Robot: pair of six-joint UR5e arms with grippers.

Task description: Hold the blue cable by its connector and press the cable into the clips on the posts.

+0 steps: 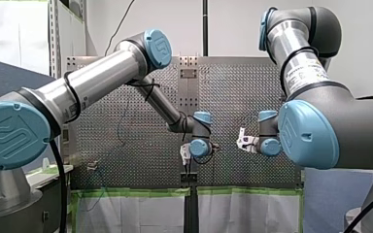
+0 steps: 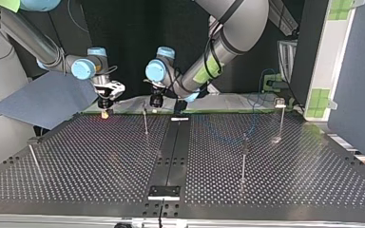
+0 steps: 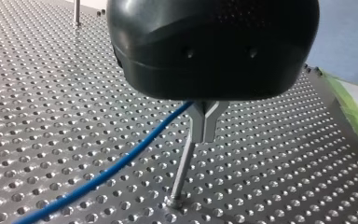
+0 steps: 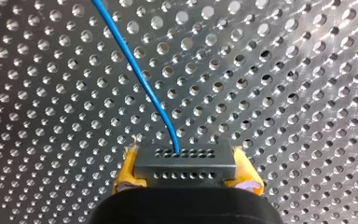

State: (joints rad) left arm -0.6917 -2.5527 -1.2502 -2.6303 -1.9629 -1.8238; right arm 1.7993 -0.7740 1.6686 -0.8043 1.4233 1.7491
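Clamping connector [image 4: 185, 161] between yellow-padded fingers [image 4: 127, 170], right gripper [image 4: 185, 173]; blue cable [image 4: 134, 70] runs straight ahead, apparently under left gripper [image 2: 156, 100], state unreadable.

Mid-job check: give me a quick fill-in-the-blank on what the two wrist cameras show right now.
1. The connector is clamped between my right gripper's ____ pads.
2. The cable coming out of the connector is ____ in colour.
3. In the left wrist view, the cable runs up toward the clip on top of a thin metal ____.

Missing words: yellow; blue; post.
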